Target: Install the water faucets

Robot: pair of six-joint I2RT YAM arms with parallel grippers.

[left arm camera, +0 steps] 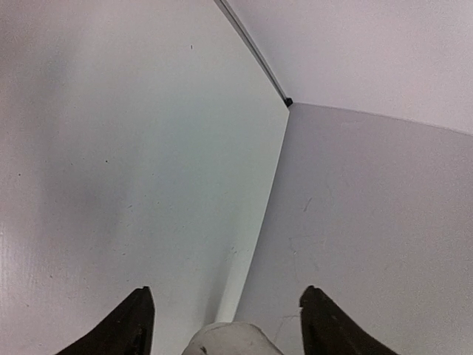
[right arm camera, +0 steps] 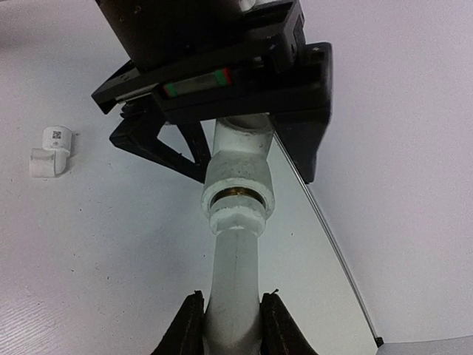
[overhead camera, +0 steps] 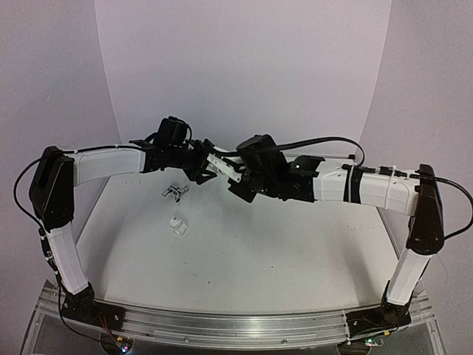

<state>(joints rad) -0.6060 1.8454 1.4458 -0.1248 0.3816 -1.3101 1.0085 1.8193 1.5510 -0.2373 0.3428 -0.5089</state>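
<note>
My right gripper [right arm camera: 230,294] is shut on a white pipe fitting [right arm camera: 235,259] and holds it in the air over the back of the table. The pipe's far end meets a white collared fitting [right arm camera: 238,188] with a brass ring inside, held by my left gripper [overhead camera: 202,168]. In the left wrist view only the rounded white end of that fitting [left arm camera: 233,340] shows between the black fingertips [left arm camera: 140,322]. A silver-grey pronged metal piece [overhead camera: 175,191] and a small white elbow fitting [overhead camera: 177,225] lie on the table to the left; the elbow also shows in the right wrist view [right arm camera: 50,151].
The white table [overhead camera: 244,259] ends at a back edge [left arm camera: 273,170] just behind the grippers, with the grey backdrop wall [overhead camera: 244,66] beyond. Both arms meet above the back middle of the table.
</note>
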